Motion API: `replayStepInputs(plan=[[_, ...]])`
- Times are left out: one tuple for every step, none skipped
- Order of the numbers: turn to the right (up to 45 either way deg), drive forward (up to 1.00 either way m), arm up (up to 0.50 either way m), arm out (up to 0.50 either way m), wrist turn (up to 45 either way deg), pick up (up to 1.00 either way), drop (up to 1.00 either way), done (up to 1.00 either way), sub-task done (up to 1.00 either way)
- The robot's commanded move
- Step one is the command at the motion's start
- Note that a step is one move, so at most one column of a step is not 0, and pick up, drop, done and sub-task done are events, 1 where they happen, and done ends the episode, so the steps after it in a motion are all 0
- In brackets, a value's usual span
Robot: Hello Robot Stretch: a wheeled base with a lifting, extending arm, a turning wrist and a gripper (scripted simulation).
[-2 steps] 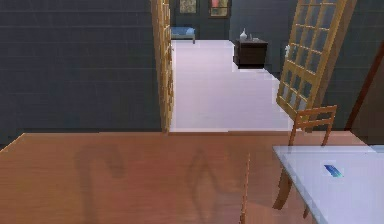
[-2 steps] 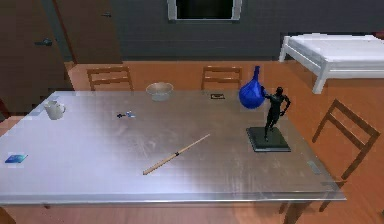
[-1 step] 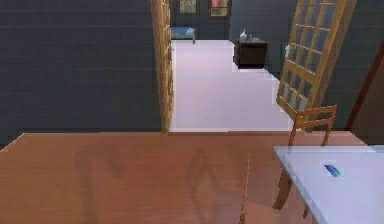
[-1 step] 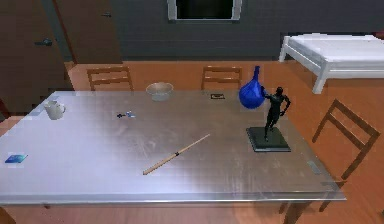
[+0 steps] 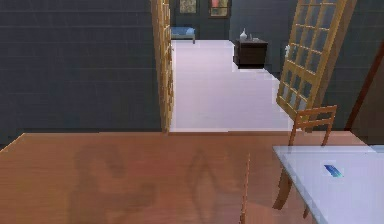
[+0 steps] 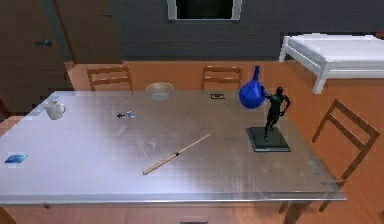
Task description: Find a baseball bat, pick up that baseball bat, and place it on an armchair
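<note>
Grey glossy rectangular counter (image 6: 90, 160) stretches wide. By the edge at the arm side view's right stands a dark human-figure statue (image 6: 272, 118) on a square base, with a round blue vase (image 6: 250, 94) just behind. The slim pale wooden baseball bat (image 6: 176, 154) lies diagonally mid-counter, toward the near edge. End effector's state: cannot tell.

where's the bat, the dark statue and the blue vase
baseball bat (image 6: 177, 154): arm side view, middle of its shaft
dark statue (image 6: 274, 110): arm side view, the figure's torso
blue vase (image 6: 250, 95): arm side view, its round body
</note>
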Motion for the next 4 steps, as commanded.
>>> replayStepInputs(plan=[[0.0, 0.0, 0.0, 0.44, 0.0, 0.0, 0.0, 0.0, 0.0], [0.0, 0.0, 0.0, 0.0, 45.0, 0.0, 0.0, 0.0, 0.0], [0.0, 0.0, 0.0, 0.0, 45.0, 0.0, 0.0, 0.0, 0.0], [0.0, 0.0, 0.0, 0.0, 21.0, 0.0, 0.0, 0.0, 0.0]])
